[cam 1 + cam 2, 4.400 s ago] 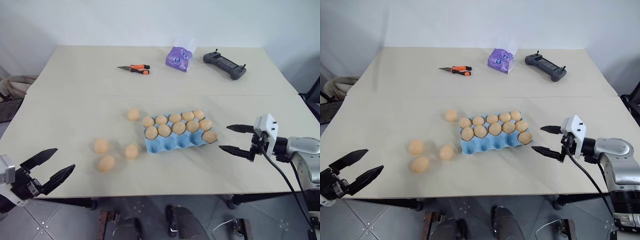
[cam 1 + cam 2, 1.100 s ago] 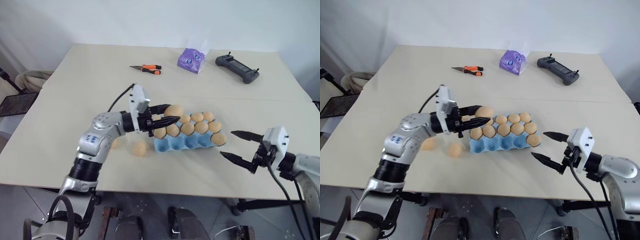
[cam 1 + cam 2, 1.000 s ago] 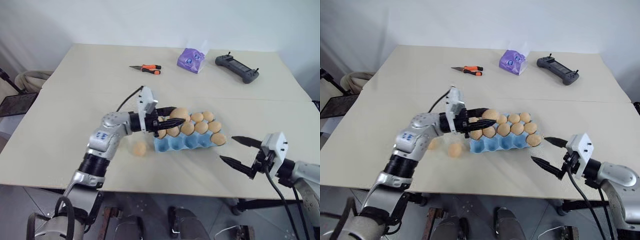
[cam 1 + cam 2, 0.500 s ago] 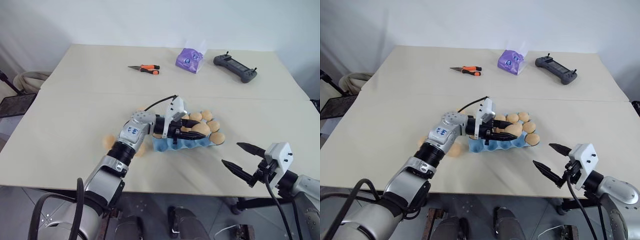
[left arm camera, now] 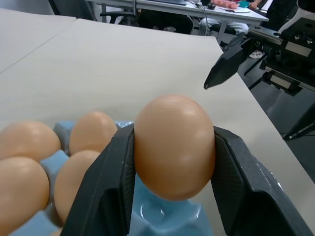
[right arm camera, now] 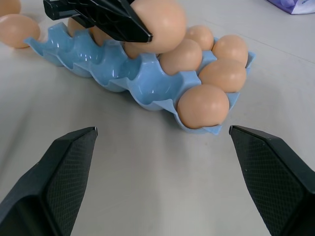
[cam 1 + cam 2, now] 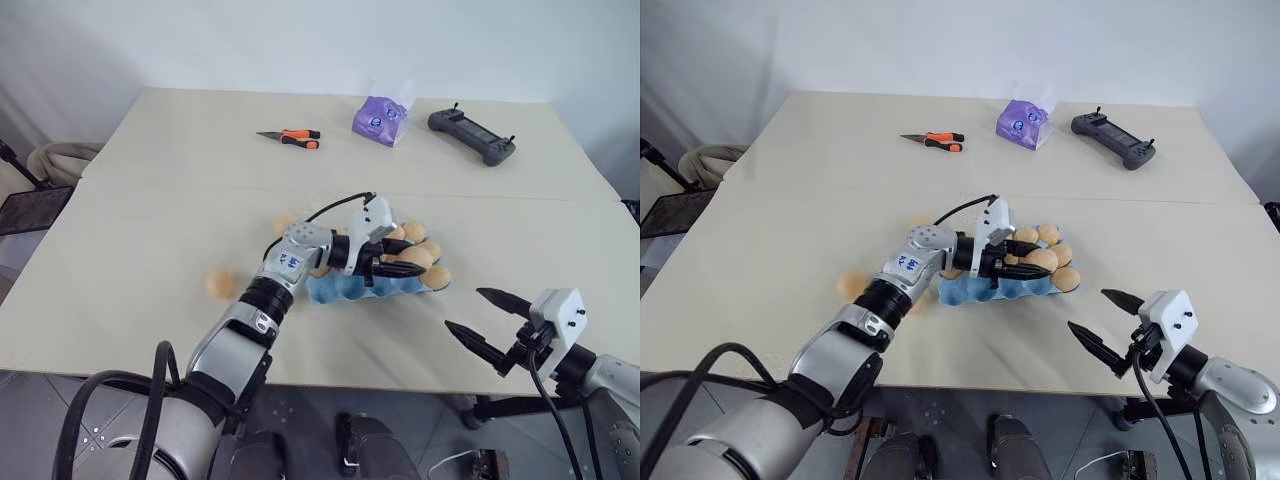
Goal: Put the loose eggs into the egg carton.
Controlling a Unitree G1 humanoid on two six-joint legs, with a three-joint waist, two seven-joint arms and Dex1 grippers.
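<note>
Left wrist view has the left gripper (image 5: 173, 162) jaws clamped on one egg (image 5: 173, 145) right over an empty cup of the egg carton (image 6: 147, 83). Not dropped in yet, and at least one loose egg (image 7: 219, 283) sits toward the desk's left edge. Right gripper (image 7: 482, 325) jaws hang wide open, holding nothing.

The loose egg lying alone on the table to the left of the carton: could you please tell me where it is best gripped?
Probably the loose egg is best taken across its widest middle, from above, with the jaws on opposite sides. It lies on bare table, apart from the egg carton, so nothing blocks that approach; its rounded ends would likely slip.
</note>
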